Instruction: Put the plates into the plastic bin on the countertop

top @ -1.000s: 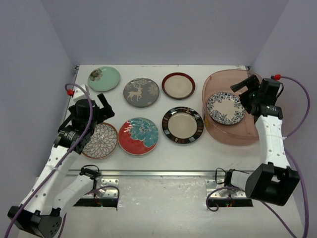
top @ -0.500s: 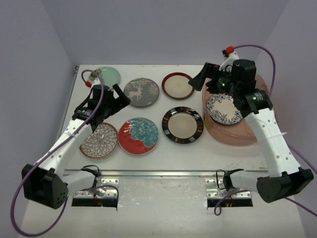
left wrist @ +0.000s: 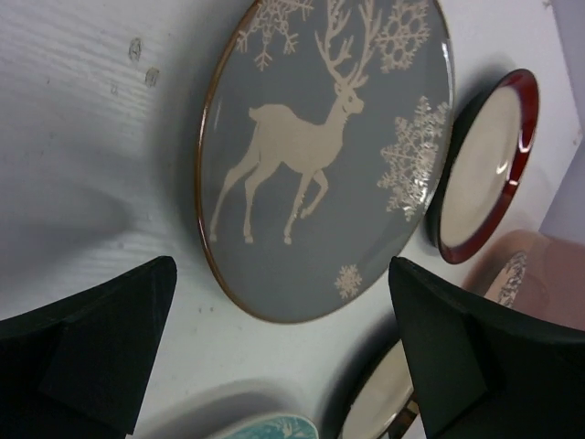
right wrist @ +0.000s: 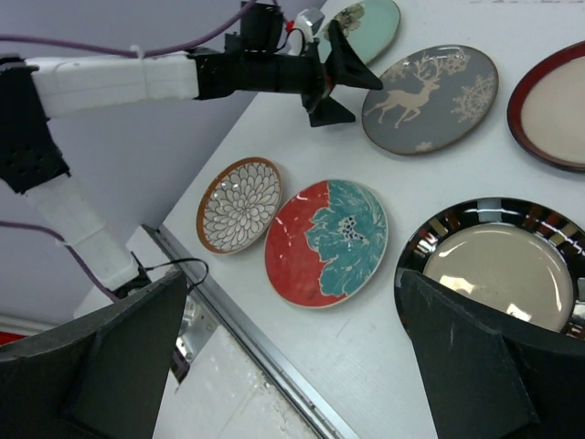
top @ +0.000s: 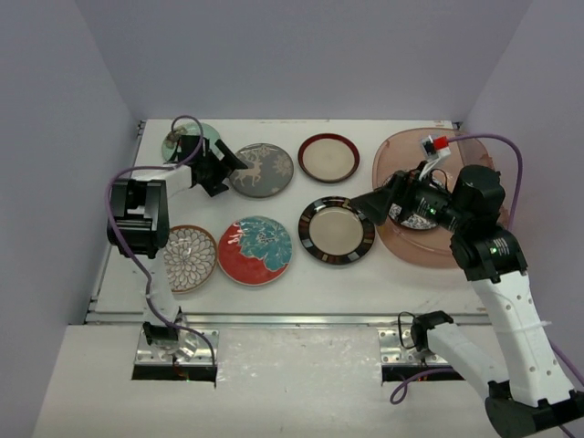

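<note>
My left gripper (top: 219,165) is open and empty, low at the left rim of the grey deer plate (top: 265,171). The left wrist view shows that plate (left wrist: 329,155) just ahead of the spread fingers (left wrist: 110,338). My right gripper (top: 370,203) is open and empty, between the black-rimmed plate (top: 337,230) and the plastic bin (top: 438,245). The blue-white patterned plate (top: 408,215) lies in the bin, mostly hidden by the right arm. On the countertop (top: 301,278) lie the mint green (top: 189,139), maroon-rimmed (top: 328,157), red-teal (top: 255,250) and petal (top: 182,258) plates.
The metal front edge (top: 274,318) runs along the countertop's near side. Grey walls close in the left, back and right. The left arm (right wrist: 119,78) stretches low along the left side, over part of the mint green plate (right wrist: 366,27).
The left gripper swung back and right to the deer plate's left rim. The right gripper moved from above the bin's back-left forward and up, to beside the black-rimmed plate.
</note>
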Robot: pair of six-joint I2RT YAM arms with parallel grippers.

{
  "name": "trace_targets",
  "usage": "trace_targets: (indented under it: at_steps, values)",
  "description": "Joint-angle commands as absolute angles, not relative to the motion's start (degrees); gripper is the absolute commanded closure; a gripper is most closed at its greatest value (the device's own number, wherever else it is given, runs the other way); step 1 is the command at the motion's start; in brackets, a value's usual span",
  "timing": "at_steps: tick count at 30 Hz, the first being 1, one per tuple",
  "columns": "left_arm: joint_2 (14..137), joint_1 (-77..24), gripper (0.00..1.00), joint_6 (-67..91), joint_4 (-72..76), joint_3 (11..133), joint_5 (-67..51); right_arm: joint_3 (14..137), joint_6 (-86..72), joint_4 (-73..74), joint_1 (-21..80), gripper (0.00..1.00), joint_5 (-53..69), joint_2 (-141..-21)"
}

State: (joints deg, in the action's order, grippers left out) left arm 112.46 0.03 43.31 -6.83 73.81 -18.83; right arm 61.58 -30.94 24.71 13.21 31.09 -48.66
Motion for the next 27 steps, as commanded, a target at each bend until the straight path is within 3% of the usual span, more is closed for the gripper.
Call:
trace_targets:
  at_steps: [1,6,14,17,22,27]
  values:
    - [118.0,0.0,0.01,39.8,-7.3,77.5,-20.2,58.2,-29.3,20.4,13.1,0.01,38.1,-48.2]
    - [122.2,0.0,0.06,37.7,-9.1,80.5,-17.8,56.7,-30.0,16.9,13.1,0.01,41.8,-48.7]
    - [126.0,2.7,0.55,40.3,-4.6,79.6,-22.5,56.8,-30.4,15.4,13.1,0.01,42.4,-51.1]
    - [126.6,3.0,0.65,40.5,-3.9,79.8,-22.7,56.8,-30.3,15.4,13.1,0.01,42.4,-51.6]
    - [127.8,3.4,0.97,41.3,-2.8,79.9,-24.1,56.1,-30.5,14.0,13.1,0.02,43.1,-53.3]
    - [120.1,5.0,1.00,44.4,-0.9,73.6,-20.2,55.5,-31.0,12.1,13.1,0.01,44.2,-56.7]
